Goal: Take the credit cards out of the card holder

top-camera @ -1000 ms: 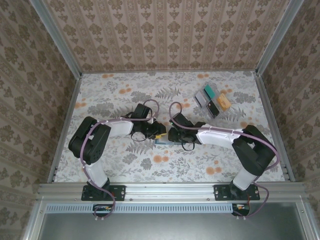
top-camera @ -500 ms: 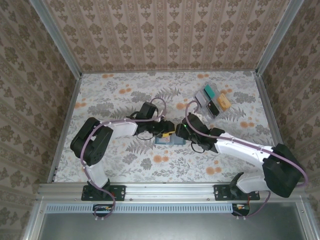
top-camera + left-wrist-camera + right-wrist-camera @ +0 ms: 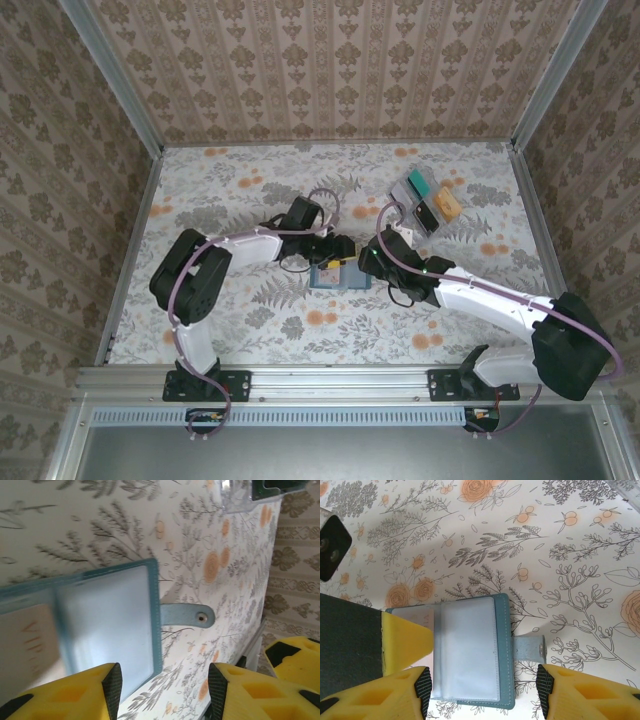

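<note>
Since the card holder [image 3: 338, 277] lay open flat near centre, one gripper should pin a panel while the other slid a credit card [image 3: 30, 642] from its slot. Just over its far edge, the left gripper [image 3: 338, 255] and right gripper [image 3: 372, 262] hovered, jaws apart, holding nothing.

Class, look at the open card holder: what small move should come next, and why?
Probably lower the left gripper toward the pale lettered card to pinch its edge: the card holder lies open and flat, the card sits in one panel, and the right gripper also hangs open above.
</note>
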Motion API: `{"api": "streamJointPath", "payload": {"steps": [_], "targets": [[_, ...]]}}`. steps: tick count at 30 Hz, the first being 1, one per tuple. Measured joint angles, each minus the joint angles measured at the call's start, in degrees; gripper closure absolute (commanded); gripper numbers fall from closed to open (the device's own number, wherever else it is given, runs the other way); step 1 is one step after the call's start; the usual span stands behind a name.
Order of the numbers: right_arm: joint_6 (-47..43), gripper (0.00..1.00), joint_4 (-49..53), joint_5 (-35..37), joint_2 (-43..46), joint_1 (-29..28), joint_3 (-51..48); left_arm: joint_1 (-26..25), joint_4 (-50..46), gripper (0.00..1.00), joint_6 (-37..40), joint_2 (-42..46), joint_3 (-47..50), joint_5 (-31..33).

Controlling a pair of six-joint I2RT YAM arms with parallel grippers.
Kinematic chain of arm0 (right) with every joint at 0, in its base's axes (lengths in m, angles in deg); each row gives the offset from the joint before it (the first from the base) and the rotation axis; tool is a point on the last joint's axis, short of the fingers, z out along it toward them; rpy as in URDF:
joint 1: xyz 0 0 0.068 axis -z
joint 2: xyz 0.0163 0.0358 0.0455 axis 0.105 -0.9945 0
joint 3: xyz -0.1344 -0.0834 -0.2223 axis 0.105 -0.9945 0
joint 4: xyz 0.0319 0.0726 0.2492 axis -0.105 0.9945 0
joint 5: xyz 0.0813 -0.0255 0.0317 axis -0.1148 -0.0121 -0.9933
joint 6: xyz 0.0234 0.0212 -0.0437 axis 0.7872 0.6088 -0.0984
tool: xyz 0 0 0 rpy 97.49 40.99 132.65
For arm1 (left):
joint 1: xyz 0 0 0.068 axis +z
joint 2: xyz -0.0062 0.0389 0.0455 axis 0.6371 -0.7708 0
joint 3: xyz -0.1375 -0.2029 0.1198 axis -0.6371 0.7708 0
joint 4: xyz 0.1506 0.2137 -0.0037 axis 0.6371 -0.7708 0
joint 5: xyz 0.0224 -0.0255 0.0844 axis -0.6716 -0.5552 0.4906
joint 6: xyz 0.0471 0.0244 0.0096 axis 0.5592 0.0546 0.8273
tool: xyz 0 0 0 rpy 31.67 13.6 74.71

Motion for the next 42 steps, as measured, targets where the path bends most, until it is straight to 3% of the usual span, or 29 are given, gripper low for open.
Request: {"api": "streamJointPath", "payload": {"steps": [10,18,42], "targets": [[-2.7,0.53,-3.4,-12.5,-11.4,0.5,6.8,7.7,-6.5,0.57,4.2,9.4,3.6,5.4],[-1.6,0.68,-7.4,-21.4,-19.5,4.0,9.3,8.6,-9.3,0.63,5.5,9.5,6.8,6.9],[1.0,0.74,-14.9,-30.3,-26.8,6.6,9.3,7.4,-8.9,0.74,5.9,5.6,6.8,6.4]]}}
